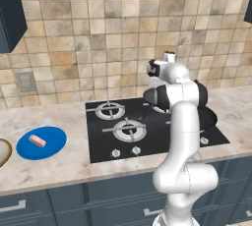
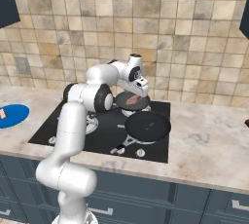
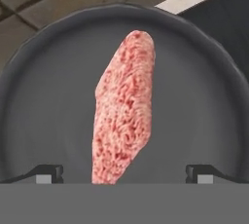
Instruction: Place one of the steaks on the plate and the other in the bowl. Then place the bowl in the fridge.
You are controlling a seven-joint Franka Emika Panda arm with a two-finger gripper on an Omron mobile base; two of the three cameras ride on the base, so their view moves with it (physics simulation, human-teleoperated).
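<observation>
Hand view first: my gripper (image 3: 124,177) hangs right over a dark pan (image 3: 44,96), its two finger tips (image 3: 48,173) set wide apart at the bottom edge. Between them lies a pinkish-red steak (image 3: 124,106) on the pan's floor, running lengthwise away from the camera. I cannot tell whether the tips touch the meat or the pan; nothing is pinched between them.

From the right base view I see what the hand camera misses: the pan with this steak (image 2: 132,101) sits at the back of the black cooktop (image 2: 73,130), a second, empty dark pan (image 2: 148,124) stands just in front of it, and the gripper (image 2: 141,90) is lowered at the rear pan's edge. The blue plate (image 2: 13,115) is well off to the left on the counter.

On the left base view the plate (image 1: 51,144) shows whole, with the other steak (image 1: 37,141) lying on it, and the tan rim of the bowl (image 1: 4,152) peeks in just beside it at the frame's left edge.
</observation>
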